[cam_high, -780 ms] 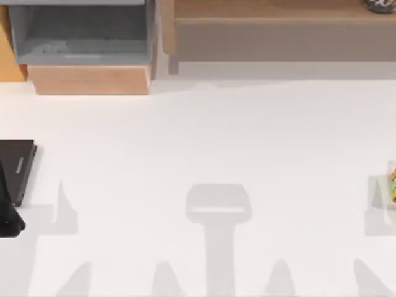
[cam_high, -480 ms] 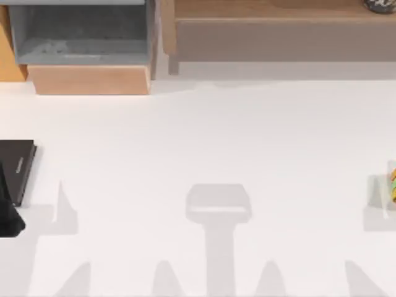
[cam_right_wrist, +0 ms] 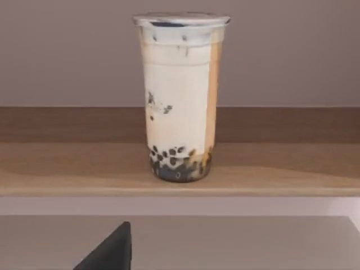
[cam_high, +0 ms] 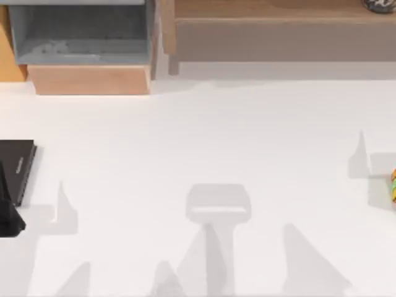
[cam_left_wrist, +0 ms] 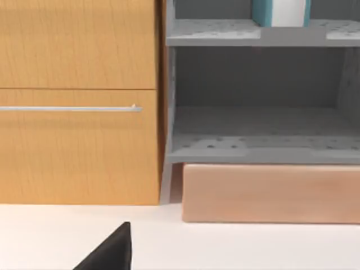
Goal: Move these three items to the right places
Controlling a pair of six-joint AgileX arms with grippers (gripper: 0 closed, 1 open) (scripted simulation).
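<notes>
A teal-covered book [cam_left_wrist: 279, 12] is standing upright on the upper grey shelf [cam_left_wrist: 259, 34] of the cabinet; its pages are showing white between two thin teal covers. On the wooden shelf [cam_right_wrist: 180, 169] at the back right a tall clear cup [cam_right_wrist: 180, 95] is standing, full of milky cream drink with an orange-brown stripe down one side, dark round pearls lying at its bottom and a sealed lid on top; from above, its dark speckled top [cam_high: 378, 5] is peeking at the far right edge. A small orange-yellow-green object [cam_high: 393, 185] is lying at the right edge of the white table [cam_high: 204, 142], well apart from the cup. At the left edge a flat black slab [cam_high: 17, 168] with a grey mark is resting. A dark finger [cam_left_wrist: 109, 252] of the left gripper is pointing toward the cabinet, and a dark finger [cam_right_wrist: 109, 252] of the right gripper toward the cup; whether either pair is apart or together I cannot tell.
</notes>
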